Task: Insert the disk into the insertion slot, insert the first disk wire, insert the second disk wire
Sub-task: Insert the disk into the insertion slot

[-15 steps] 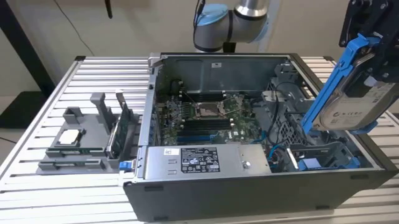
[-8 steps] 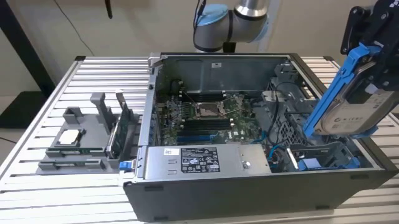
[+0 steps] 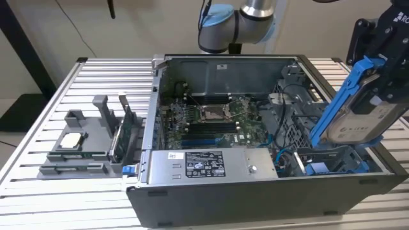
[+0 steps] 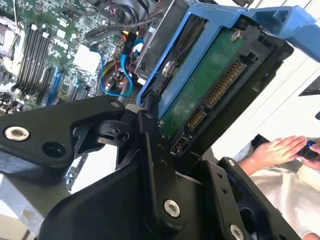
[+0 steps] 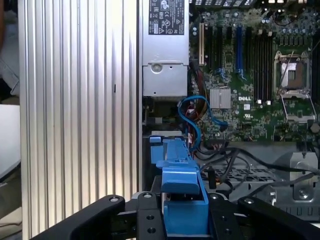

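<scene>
**Above the insertion slot point(image 3: 332, 159), the disk point(image 3: 364, 112) hangs tilted in the grip**

Toward the table's point(image 3: 38, 201) edge at the exterior view's left sits a grey parts holder point(image 3: 76, 153). The open computer case point(image 3: 255, 206) takes the middle, with its motherboard point(image 3: 211, 120) and, along the near wall, the grey power-supply box point(image 3: 255, 167).

At the case's near corner on the exterior view's right lies the slot, grey metal with blue rails point(image 3: 319, 168). The disk stands steeply over it. Its long axis runs from the gripper point(image 3: 382, 91) down toward the slot's mouth, out of line with the rails. Its lower end is just above them and not yet seated.

In the first wrist view the fingers point(image 5: 148, 216) are clenched on the blue carrier point(image 5: 182, 200), one on each side.

A pale label point(image 3: 350, 128) is on the disk and a white label point(image 3: 204, 165) on the power-supply box; their print is too small to tell.
</scene>
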`<state>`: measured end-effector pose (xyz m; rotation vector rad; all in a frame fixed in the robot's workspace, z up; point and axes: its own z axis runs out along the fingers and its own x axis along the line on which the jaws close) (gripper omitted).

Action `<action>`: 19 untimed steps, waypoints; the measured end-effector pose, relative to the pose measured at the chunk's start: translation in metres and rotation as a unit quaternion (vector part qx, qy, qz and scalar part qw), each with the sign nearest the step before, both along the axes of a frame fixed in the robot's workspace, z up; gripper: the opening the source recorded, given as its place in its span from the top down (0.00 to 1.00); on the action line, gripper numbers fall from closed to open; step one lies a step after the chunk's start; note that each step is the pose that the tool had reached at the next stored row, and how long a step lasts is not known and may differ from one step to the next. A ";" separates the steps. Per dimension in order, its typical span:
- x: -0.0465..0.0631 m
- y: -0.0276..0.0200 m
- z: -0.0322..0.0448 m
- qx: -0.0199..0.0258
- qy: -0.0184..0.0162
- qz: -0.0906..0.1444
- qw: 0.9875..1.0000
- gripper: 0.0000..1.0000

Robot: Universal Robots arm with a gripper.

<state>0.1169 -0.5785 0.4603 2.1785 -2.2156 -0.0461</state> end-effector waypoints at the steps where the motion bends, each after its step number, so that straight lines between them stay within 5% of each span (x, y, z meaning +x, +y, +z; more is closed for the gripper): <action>1: 0.000 0.0000 -0.0018 0.000 0.000 0.000 1.000 0.67; 19: 0.001 0.0000 -0.0345 0.000 0.000 0.000 1.000 0.67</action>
